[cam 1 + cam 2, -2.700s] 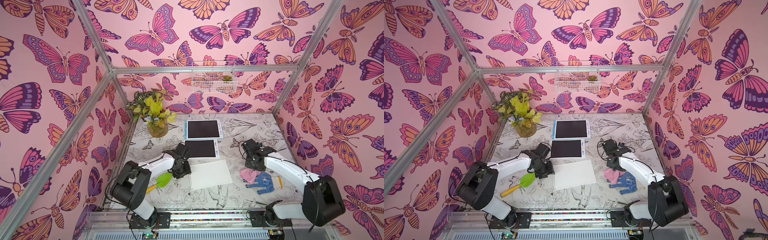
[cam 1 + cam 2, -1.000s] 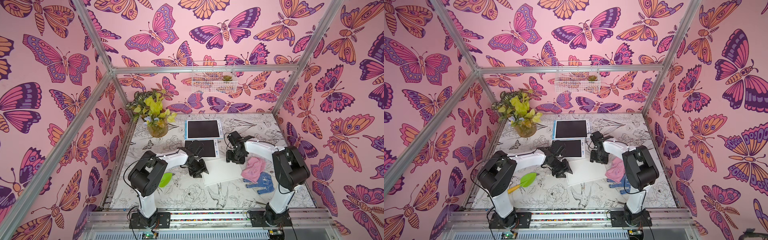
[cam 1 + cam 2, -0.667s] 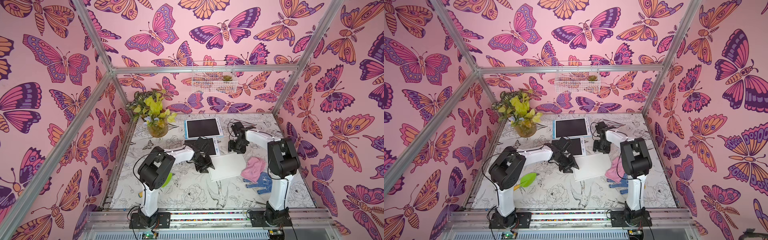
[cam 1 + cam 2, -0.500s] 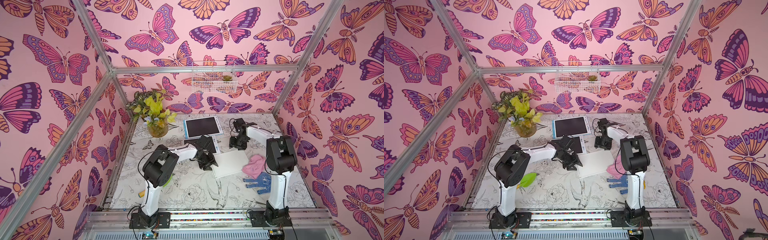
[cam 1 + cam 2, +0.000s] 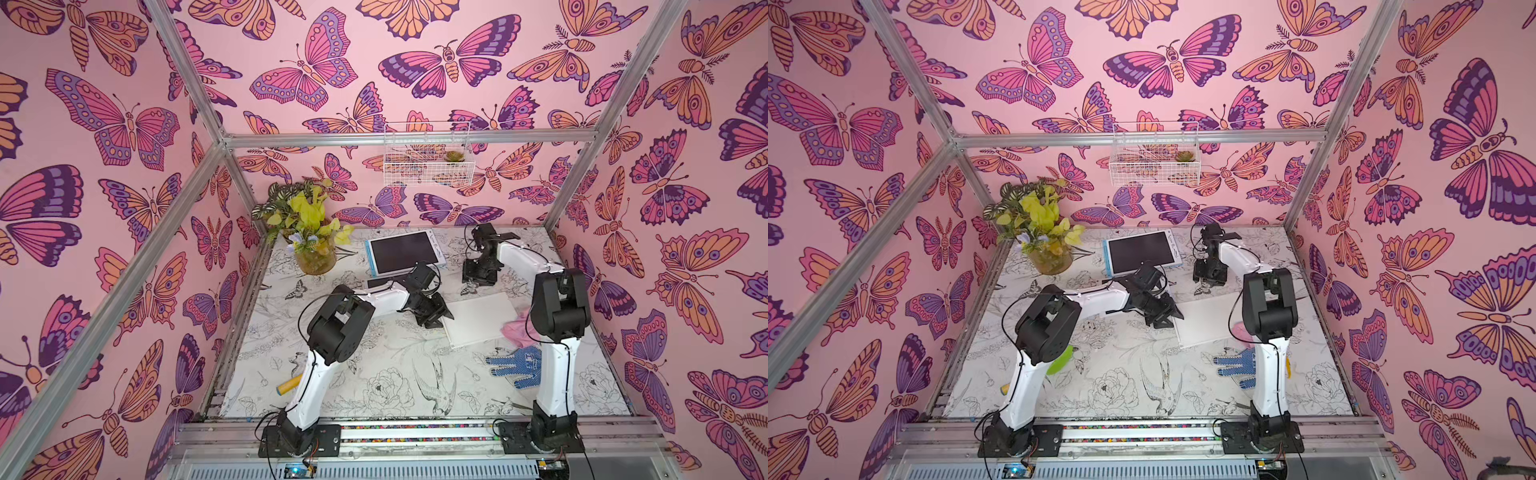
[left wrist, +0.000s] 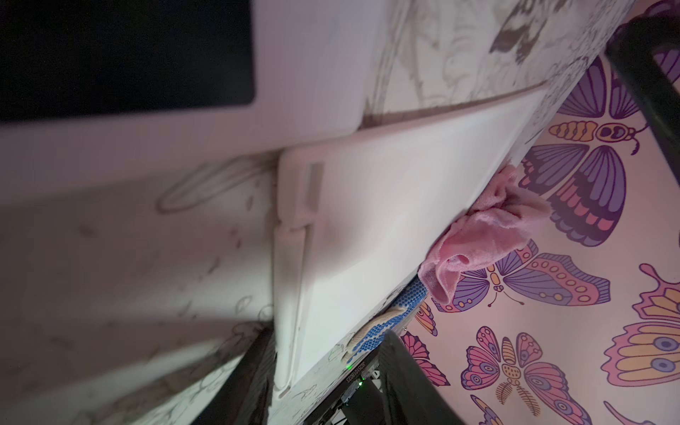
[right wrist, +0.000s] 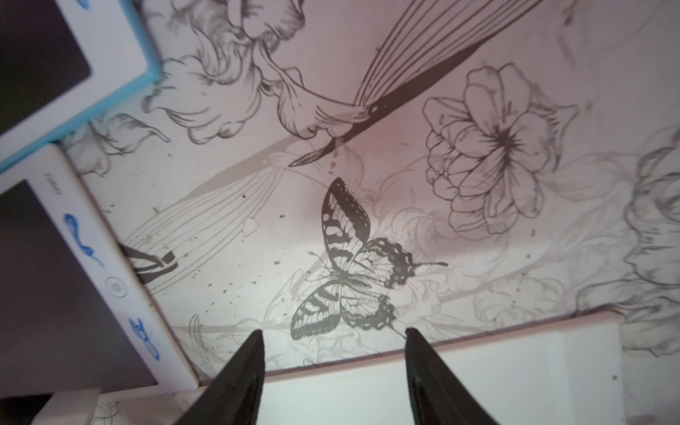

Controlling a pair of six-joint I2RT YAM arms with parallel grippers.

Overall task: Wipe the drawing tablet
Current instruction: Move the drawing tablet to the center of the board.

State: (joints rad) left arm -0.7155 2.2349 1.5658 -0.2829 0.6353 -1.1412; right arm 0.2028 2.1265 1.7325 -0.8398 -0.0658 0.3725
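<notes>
White board (image 5: 482, 320) farther right than earlier; left fingers (image 6: 243, 379), right fingers (image 7: 235, 379) apart, empty.

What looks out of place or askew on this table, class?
The blue-edged tablet sits askew on the table, and the pink cloth lies crumpled beside the tilted white board.

Nothing readable with certainty: small grey word on white tablet (image 7: 66, 279) frame, blurred; round button (image 7: 117, 286) showing three bars.
</notes>
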